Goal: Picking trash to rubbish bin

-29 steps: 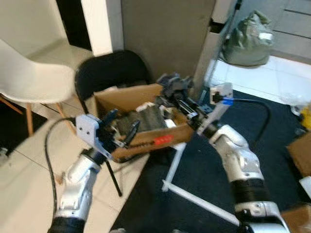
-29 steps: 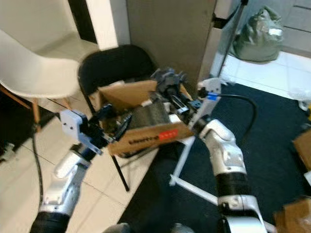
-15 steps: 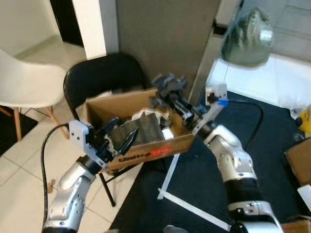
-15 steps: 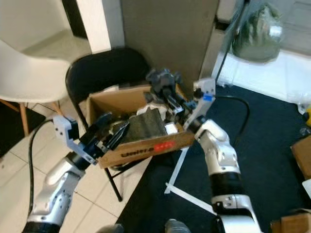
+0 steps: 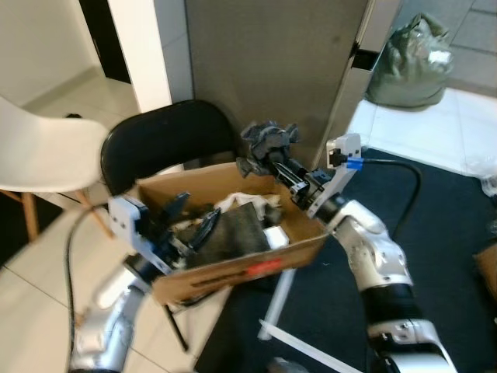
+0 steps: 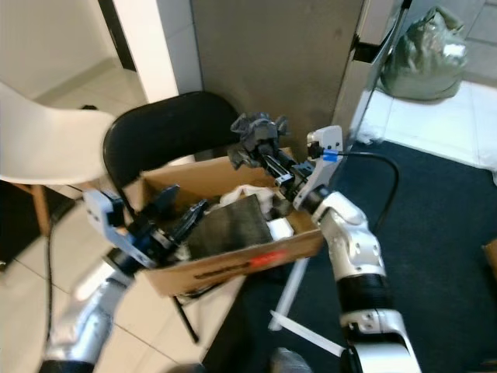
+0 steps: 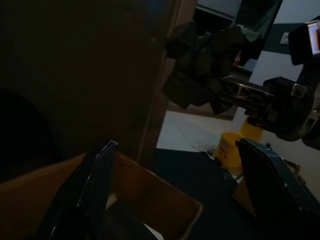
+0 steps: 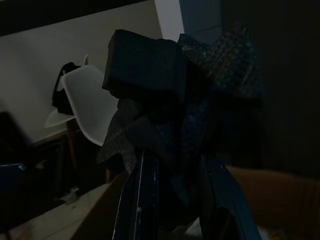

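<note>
Cardboard box [image 5: 233,272] of trash rests on a black folding chair [image 5: 167,140], beside a white chair [image 5: 46,155]. Right gripper [image 5: 268,148] clamps a crumpled dark wad [image 6: 255,130] above the box's far rim. Left gripper [image 5: 194,221] is spread wide at the near rim.

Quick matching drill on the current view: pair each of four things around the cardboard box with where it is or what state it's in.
Things:
1. right tool
2. left tool
3. cardboard box
4. green bag

Places or states:
A. on the seat of the black chair, holding trash
B. on the pale floor at the far right, beyond the dark carpet
C. shut on a crumpled dark wad above the box's back edge
D. open, fingers spread, at the box's near left corner

Pairs: 1-C, 2-D, 3-A, 4-B
</note>
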You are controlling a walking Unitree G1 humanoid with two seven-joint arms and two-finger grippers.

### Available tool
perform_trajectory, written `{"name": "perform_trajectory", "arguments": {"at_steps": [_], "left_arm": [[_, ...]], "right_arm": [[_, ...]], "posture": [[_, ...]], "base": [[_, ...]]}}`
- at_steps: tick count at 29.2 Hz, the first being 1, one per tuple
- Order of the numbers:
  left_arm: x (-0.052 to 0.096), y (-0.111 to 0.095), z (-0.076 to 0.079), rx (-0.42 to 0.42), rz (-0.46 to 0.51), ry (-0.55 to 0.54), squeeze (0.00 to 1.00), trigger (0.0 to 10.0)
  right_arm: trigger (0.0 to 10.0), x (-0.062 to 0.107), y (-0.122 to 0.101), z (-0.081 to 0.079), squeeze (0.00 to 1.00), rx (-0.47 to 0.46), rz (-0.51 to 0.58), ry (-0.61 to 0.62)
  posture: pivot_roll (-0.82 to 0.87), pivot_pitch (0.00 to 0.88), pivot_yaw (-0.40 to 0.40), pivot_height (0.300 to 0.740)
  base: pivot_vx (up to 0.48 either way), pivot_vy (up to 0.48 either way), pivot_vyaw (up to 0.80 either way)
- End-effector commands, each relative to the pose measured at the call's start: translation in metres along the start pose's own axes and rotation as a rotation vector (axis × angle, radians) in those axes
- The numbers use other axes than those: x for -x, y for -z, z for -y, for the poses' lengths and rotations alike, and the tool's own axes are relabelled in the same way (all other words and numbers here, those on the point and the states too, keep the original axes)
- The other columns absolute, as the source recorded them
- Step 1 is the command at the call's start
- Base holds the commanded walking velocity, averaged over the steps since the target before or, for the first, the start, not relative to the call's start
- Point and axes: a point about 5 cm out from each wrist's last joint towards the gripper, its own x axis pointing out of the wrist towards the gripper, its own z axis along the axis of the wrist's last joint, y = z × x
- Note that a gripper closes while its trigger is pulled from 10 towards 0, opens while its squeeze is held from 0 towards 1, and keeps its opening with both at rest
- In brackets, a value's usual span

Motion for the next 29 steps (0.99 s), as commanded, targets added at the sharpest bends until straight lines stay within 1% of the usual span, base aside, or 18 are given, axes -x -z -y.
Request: {"name": "perform_trajectory", "arguments": {"at_steps": [1, 2, 3, 5, 7, 10, 11, 14, 20, 21, 23, 29], "left_arm": [[0.003, 0.001, -0.001, -0.002, -0.019, -0.001, 0.0, 10.0], [0.003, 0.001, 0.0, -0.003, -0.021, -0.002, 0.0, 10.0], [0.003, 0.001, 0.0, -0.003, -0.021, -0.002, 0.0, 10.0], [0.002, 0.0, 0.001, 0.0, -0.026, -0.006, 0.0, 10.0], [0.002, 0.0, 0.001, 0.003, -0.029, -0.009, 0.0, 10.0], [0.0, -0.003, 0.003, 0.006, -0.031, -0.018, 0.0, 10.0], [0.0, -0.003, 0.003, 0.006, -0.031, -0.018, 0.0, 10.0], [0.0, -0.005, 0.005, 0.018, -0.04, -0.013, 0.0, 10.0], [0.003, -0.001, 0.003, 0.03, -0.062, 0.0, 0.0, 10.0], [0.003, -0.001, 0.003, 0.03, -0.062, 0.0, 0.0, 10.0], [0.007, 0.005, -0.001, 0.043, -0.086, 0.001, 0.0, 10.0], [0.011, 0.011, -0.003, 0.048, -0.1, 0.002, 0.0, 10.0]], "right_arm": [[10.0, -0.004, 0.003, -0.007, 0.0, 0.011, -0.011, -0.029], [10.0, -0.005, 0.003, -0.009, 0.0, 0.069, -0.035, -0.055], [10.0, -0.005, 0.003, -0.009, 0.0, 0.069, -0.035, -0.055], [10.0, -0.007, 0.003, -0.012, 0.0, 0.115, -0.062, -0.078], [10.0, -0.008, 0.003, -0.014, 0.0, 0.126, -0.068, -0.085], [10.0, -0.009, 0.007, -0.015, 0.0, 0.169, -0.123, -0.089], [10.0, -0.009, 0.007, -0.015, 0.0, 0.169, -0.123, -0.089], [10.0, -0.009, 0.01, -0.015, 0.0, 0.193, -0.173, -0.092], [10.0, -0.009, 0.016, -0.014, 0.0, 0.198, -0.225, -0.095], [10.0, -0.009, 0.016, -0.014, 0.0, 0.198, -0.225, -0.095], [10.0, -0.009, 0.017, -0.014, 0.0, 0.201, -0.232, -0.093], [10.0, -0.009, 0.016, -0.014, 0.0, 0.2, -0.225, -0.095]], "posture": [[0.03, 0.0, -0.034, 0.74], [0.04, 0.0, -0.034, 0.74], [0.04, 0.0, -0.034, 0.74], [0.04, 0.0, -0.034, 0.74], [0.04, 0.0, -0.034, 0.74], [0.04, 0.0, -0.034, 0.74], [0.04, 0.0, -0.034, 0.74], [0.04, 0.0, -0.032, 0.74], [0.04, 0.0, -0.032, 0.74], [0.04, 0.0, -0.032, 0.74], [0.04, 0.0, -0.032, 0.74], [0.04, 0.0, -0.031, 0.74]], "base": [[0.304, 0.0, 0.0], [0.296, 0.0, 0.0], [0.296, 0.0, 0.0], [0.148, 0.0, 0.0], [0.0, 0.0, 0.0], [0.0, 0.0, 0.0], [0.0, 0.0, 0.0], [0.0, 0.0, 0.0], [0.0, 0.0, 0.0], [0.0, 0.0, 0.0], [0.0, 0.0, 0.0], [0.0, 0.0, 0.0]]}}
